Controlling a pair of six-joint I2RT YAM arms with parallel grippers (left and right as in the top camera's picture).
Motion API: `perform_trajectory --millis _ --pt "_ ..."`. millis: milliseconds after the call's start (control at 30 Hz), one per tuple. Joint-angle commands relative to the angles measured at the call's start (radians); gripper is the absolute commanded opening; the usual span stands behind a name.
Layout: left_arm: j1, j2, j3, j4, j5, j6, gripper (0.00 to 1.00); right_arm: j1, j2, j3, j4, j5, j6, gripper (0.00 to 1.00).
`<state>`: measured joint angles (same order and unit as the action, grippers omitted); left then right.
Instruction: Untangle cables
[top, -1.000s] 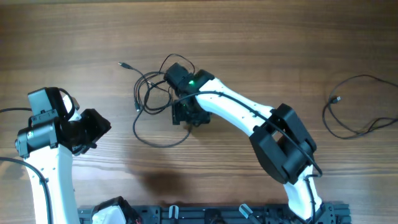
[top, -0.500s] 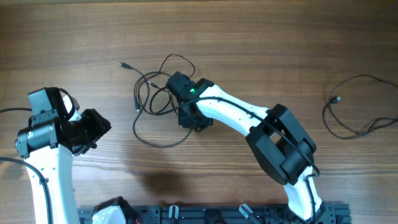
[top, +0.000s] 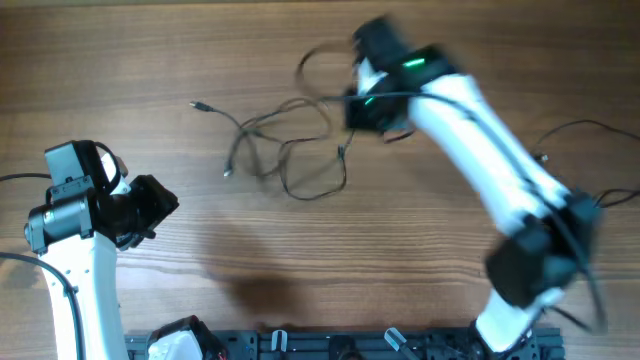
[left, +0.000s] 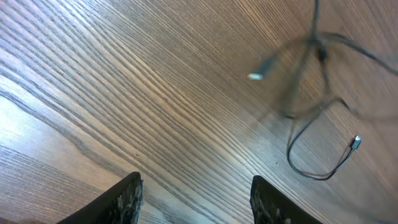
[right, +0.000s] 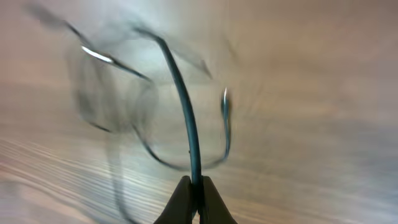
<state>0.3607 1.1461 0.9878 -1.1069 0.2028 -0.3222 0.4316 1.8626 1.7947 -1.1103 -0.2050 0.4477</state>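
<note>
The tangle of thin black cables (top: 285, 145) lies stretched out at mid-table, one plug end (top: 197, 103) pointing left. My right gripper (top: 365, 105), blurred by motion, is at the tangle's upper right. In the right wrist view it (right: 193, 185) is shut on one cable strand (right: 183, 106), which rises from between the fingertips. My left gripper (top: 160, 205) hovers open at the left, apart from the cables. Its wrist view shows the open gripper (left: 196, 183) over bare wood, with cable loops (left: 323, 140) and a plug (left: 255, 76) beyond.
Another black cable (top: 590, 125) lies alone at the right edge, partly behind the right arm. A black rail (top: 350, 345) runs along the front edge, with a white object (top: 180, 338) at its left end.
The right gripper shut on a strand and swung up and to the right, dragging the tangle rightward and stretching it. The left arm stayed put.
</note>
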Motion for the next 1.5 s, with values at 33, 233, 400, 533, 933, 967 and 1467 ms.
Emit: perform_trajectory --millis 33,233,400,533,933,967,1467 --pt "-0.006 -0.005 -0.007 0.003 -0.014 0.016 0.58 -0.146 -0.283 0.034 0.065 -0.015 -0.009 0.04" --pt "-0.006 -0.002 -0.007 0.005 -0.014 0.016 0.58 -0.24 -0.383 0.034 0.136 -0.152 0.023 0.04" --pt "-0.005 -0.001 -0.007 0.007 -0.014 0.016 0.59 -0.24 -0.381 0.033 0.287 -0.6 -0.16 0.04" --pt "-0.006 -0.001 -0.007 0.007 -0.014 0.016 0.59 -0.24 -0.38 0.03 0.286 -0.606 -0.2 0.04" --pt "-0.006 -0.001 -0.007 0.027 0.041 0.016 0.66 -0.239 -0.379 0.029 0.293 -0.659 -0.145 0.04" --pt "-0.006 0.0 -0.007 0.044 0.109 0.016 0.71 -0.238 -0.379 0.029 0.243 -0.602 -0.134 0.04" --pt "-0.503 0.279 -0.007 0.457 0.661 -0.033 1.0 -0.238 -0.379 0.029 0.56 -1.157 -0.035 0.04"
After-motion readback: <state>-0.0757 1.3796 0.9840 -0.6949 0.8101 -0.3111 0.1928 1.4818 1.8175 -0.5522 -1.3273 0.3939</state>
